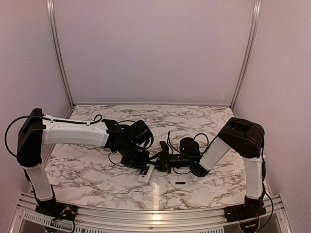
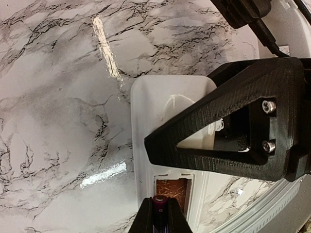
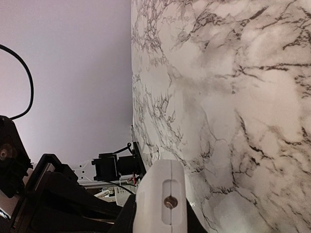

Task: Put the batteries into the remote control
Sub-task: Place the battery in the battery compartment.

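Table: one marble table (image 1: 209,121); both arms meet over its middle, closer to the near edge.
Remote: one white remote (image 1: 146,173), a little left of the middle and near the near edge, with its back side turned up.
Battery slot: one open slot (image 2: 174,190) in the back of the remote; its brown floor is visible.
Batteries: two in total, both outside the slot.
Held battery: one dark held battery (image 2: 159,201) with a purple end, just over the near end of the slot.
Loose battery: one black loose battery (image 1: 180,183), lying flat on the table to the right of the remote and apart from it, near the near edge.
Left gripper: the left gripper (image 2: 159,209) pinches the held battery from two sides.
Right gripper: the right gripper (image 3: 160,216) comes from the right. The white edge of the remote sits between its two fingers and touches both, so it pinches the remote. One black finger (image 2: 279,126) lies across the top of the remote.
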Action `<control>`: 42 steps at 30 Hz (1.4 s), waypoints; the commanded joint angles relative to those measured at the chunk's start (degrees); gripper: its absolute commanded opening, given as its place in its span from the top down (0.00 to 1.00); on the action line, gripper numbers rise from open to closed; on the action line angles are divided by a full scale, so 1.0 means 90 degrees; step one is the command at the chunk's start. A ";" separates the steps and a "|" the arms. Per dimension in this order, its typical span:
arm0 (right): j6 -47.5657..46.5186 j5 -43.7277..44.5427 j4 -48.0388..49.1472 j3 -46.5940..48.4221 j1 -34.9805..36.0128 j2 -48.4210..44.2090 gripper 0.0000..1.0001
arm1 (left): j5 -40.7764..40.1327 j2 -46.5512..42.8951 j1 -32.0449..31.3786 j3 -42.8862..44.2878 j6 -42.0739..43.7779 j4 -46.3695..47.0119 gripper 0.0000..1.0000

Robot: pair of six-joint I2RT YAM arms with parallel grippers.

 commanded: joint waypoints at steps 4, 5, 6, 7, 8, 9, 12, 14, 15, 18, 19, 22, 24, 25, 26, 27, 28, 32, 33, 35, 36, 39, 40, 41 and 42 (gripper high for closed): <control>0.0219 0.0105 0.0587 0.0195 0.0069 0.0165 1.00 | -0.0167 0.0219 -0.0065 0.0252 0.0036 -0.0334 0.97; 0.0241 0.0120 0.0600 0.0196 0.0068 0.0174 1.00 | -0.0164 0.0228 -0.0076 0.0255 0.0027 -0.0345 0.97; 0.0260 0.0146 0.0623 0.0189 0.0068 0.0182 1.00 | -0.0173 0.0237 -0.0091 0.0246 0.0017 -0.0348 0.96; 0.0288 0.0159 0.0656 0.0188 0.0073 0.0192 1.00 | -0.0190 0.0246 -0.0096 0.0249 0.0014 -0.0353 0.96; 0.0310 0.0164 0.0682 0.0192 0.0069 0.0195 1.00 | -0.0204 0.0258 -0.0105 0.0258 0.0022 -0.0372 0.96; 0.0323 0.0179 0.0697 0.0192 0.0072 0.0195 1.00 | -0.0227 0.0261 -0.0120 0.0260 0.0024 -0.0389 0.95; 0.0353 0.0205 0.0718 0.0199 0.0068 0.0204 1.00 | -0.0323 0.0272 -0.0135 0.0261 0.0015 -0.0440 0.92; 0.0370 0.0197 0.0741 0.0225 0.0068 0.0203 1.00 | -0.0350 0.0288 -0.0136 0.0244 0.0020 -0.0455 0.89; 0.0382 0.0195 0.0755 0.0225 0.0068 0.0205 1.00 | -0.0366 0.0288 -0.0136 0.0241 0.0010 -0.0464 0.88; 0.0412 0.0175 0.0796 0.0210 0.0064 0.0193 1.00 | -0.0397 0.0302 -0.0136 0.0256 -0.0004 -0.0481 0.83; 0.0419 0.0175 0.0805 0.0207 0.0068 0.0196 1.00 | -0.0393 0.0303 -0.0136 0.0265 -0.0007 -0.0491 0.82; 0.0432 0.0157 0.0825 0.0182 0.0068 0.0187 1.00 | -0.0392 0.0307 -0.0136 0.0295 -0.0013 -0.0509 0.79; 0.0436 0.0155 0.0855 0.0176 0.0068 0.0186 1.00 | -0.0392 0.0308 -0.0136 0.0326 -0.0007 -0.0523 0.78; 0.0434 0.0155 0.0848 0.0175 0.0068 0.0187 1.00 | -0.0392 0.0303 -0.0136 0.0333 -0.0008 -0.0533 0.78; 0.0441 0.0150 0.0854 0.0163 0.0063 0.0187 1.00 | -0.0392 0.0293 -0.0136 0.0347 -0.0013 -0.0541 0.78; 0.0444 0.0146 0.0865 0.0159 0.0067 0.0191 1.00 | -0.0392 0.0283 -0.0136 0.0346 -0.0017 -0.0543 0.77; 0.0439 0.0138 0.0861 0.0165 0.0068 0.0187 1.00 | -0.0524 0.0275 -0.0136 0.0348 -0.0008 -0.0541 0.77; 0.0408 0.0109 0.0820 0.0173 0.0068 0.0196 1.00 | -0.0568 0.0246 -0.0136 0.0432 0.0027 -0.0534 0.75; 0.0398 0.0108 0.0810 0.0178 0.0069 0.0194 1.00 | -0.0568 0.0232 -0.0136 0.0471 0.0048 -0.0529 0.74; 0.0386 0.0107 0.0791 0.0167 0.0068 0.0182 1.00 | -0.0554 0.0228 -0.0136 0.0543 0.0106 -0.0534 0.72; 0.0385 0.0107 0.0780 0.0160 0.0068 0.0186 1.00 | -0.0557 0.0209 -0.0131 0.0560 0.0116 -0.0534 0.71; 0.0380 0.0116 0.0778 0.0159 0.0068 0.0190 1.00 | -0.0549 0.0167 -0.0146 0.0582 0.0147 -0.0525 0.70; 0.0385 0.0116 0.0786 0.0159 0.0068 0.0205 1.00 | -0.0548 0.0163 -0.0151 0.0591 0.0163 -0.0519 0.69; 0.0394 0.0121 0.0796 0.0159 0.0068 0.0211 1.00 | -0.0548 0.0154 -0.0155 0.0601 0.0165 -0.0522 0.69; 0.0395 0.0117 0.0802 0.0156 0.0072 0.0207 1.00 | -0.0540 0.0151 -0.0160 0.0602 0.0169 -0.0524 0.69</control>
